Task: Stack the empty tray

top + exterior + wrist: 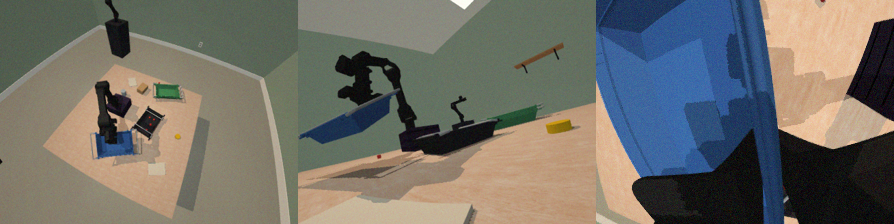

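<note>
The black tray (pixel 140 120) (pixel 458 141) stands on the table with several small red blocks inside. Its two wire bars, one bar (pixel 155 113) at the far end and one bar (pixel 142 130) at the near end, lie across its top. The empty blue tray (pixel 119 150) (pixel 370 119) (pixel 671 90) is held in the air, left of the black tray in the top view. Its own bars stand out past its ends. My gripper (pixel 111 137) (pixel 366 102) (pixel 761 132) is shut on the blue tray's long rim. Exact tilt is hard to tell.
A green tray (pixel 168 91) (pixel 517 117) stands beyond the black one, a brown box (pixel 142 88) near it. A yellow disc (pixel 178 136) (pixel 558 126) and a pale pad (pixel 156 169) (pixel 411 213) lie on the near side. A loose red block (pixel 378 156) lies beyond the blue tray.
</note>
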